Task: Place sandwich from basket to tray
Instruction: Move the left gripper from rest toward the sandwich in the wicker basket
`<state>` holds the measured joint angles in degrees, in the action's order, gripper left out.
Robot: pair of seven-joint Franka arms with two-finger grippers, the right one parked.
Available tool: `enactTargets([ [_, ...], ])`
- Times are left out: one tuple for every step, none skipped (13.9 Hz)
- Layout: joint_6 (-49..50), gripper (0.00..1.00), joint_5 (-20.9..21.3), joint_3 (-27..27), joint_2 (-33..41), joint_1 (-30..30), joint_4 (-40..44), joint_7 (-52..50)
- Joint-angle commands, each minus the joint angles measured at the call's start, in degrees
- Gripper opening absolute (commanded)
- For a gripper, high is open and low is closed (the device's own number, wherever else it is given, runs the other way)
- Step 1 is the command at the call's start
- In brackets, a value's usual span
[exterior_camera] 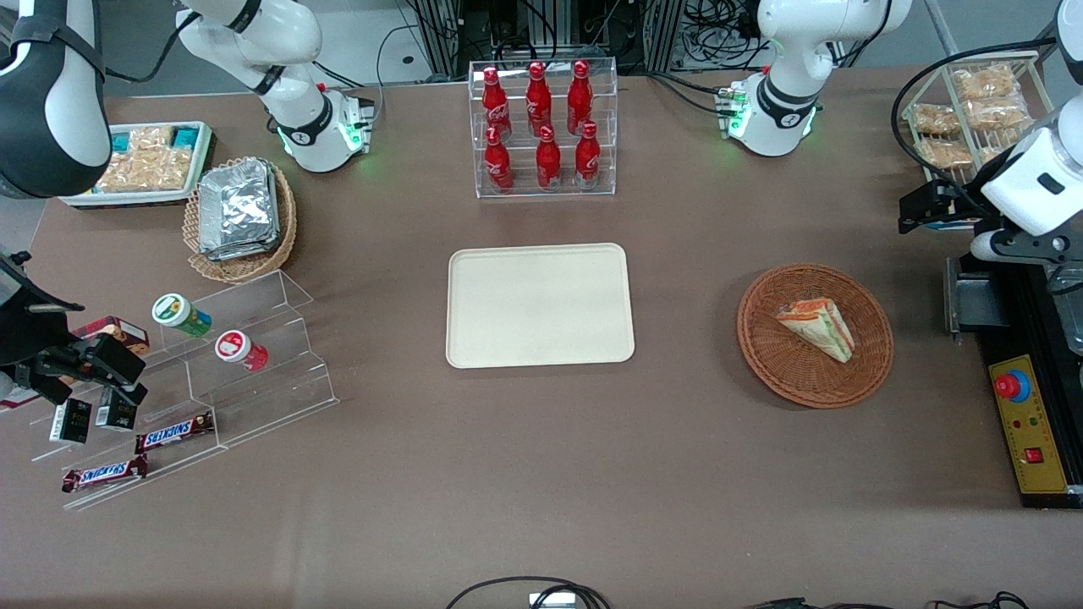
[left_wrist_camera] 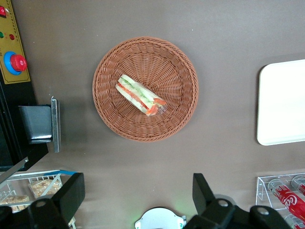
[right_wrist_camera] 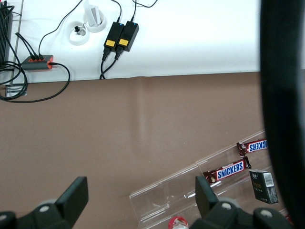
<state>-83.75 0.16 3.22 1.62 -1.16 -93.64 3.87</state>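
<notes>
While the sandwich (exterior_camera: pixel 816 328) is lying on its side inside the basket (exterior_camera: pixel 766 347), at the right of the front view, nothing of the task is showing as done yet: the wedge is untouched, and the tray (exterior_camera: pixel 540 304) is sitting bare at the centre of the frame, well apart from the basket across open bench (exterior_camera: pixel 541 474). The end effector (left_wrist_camera: pixel 136 195) is hanging high above the bench with its fingers (left_wrist_camera: pixel 71 191) spread wide and gripping nothing; in the front view it is showing at the right edge (exterior_camera: pixel 935 207), farther from the camera than the basket and off toward the working arm's end. The wrist camera is looking straight down on the basket (left_wrist_camera: pixel 145 89), with the sandwich (left_wrist_camera: pixel 139 94) lying across its middle (green and orange-red filling facing up through the clear wrap) and a corner of the tray (left_wrist_camera: pixel 281 102) peeking in at the frame's edge. Everything is remaining to do, as I judge it: coming down over the basket, closing on the wedge, lifting it clear of the rim, carrying it toward the tray and setting it down there.
</notes>
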Motion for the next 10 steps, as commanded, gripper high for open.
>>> enactTargets([
  [1.39, 1.00, -0.69, -0.41, -0.48, 0.20, 1.45, 0.18],
  [1.39, 1.00, -0.34, -0.41, -0.65, 0.20, 1.71, 0.09],
  [1.13, 1.00, -0.08, -0.41, -0.74, 0.20, 1.88, 0.18],
  [0.95, 1.00, 0.27, -0.41, -1.26, 0.20, 1.97, 0.26],
  [0.60, 1.00, 0.37, -0.50, -1.53, 0.20, 1.45, 0.18],
  [-0.18, 1.00, 0.45, -0.50, -1.96, 0.11, 0.66, 0.00],
  [-1.93, 1.00, 0.45, -0.76, -2.14, -0.59, -1.26, -0.52],
  [-4.47, 1.00, 0.54, -0.76, -1.97, -1.38, -3.54, -1.74],
  [-6.67, 1.00, 0.54, -0.85, -1.88, -1.39, -6.09, -4.19],
  [-9.04, 1.00, 0.63, -0.85, -1.79, -1.39, -8.29, -7.26],
])
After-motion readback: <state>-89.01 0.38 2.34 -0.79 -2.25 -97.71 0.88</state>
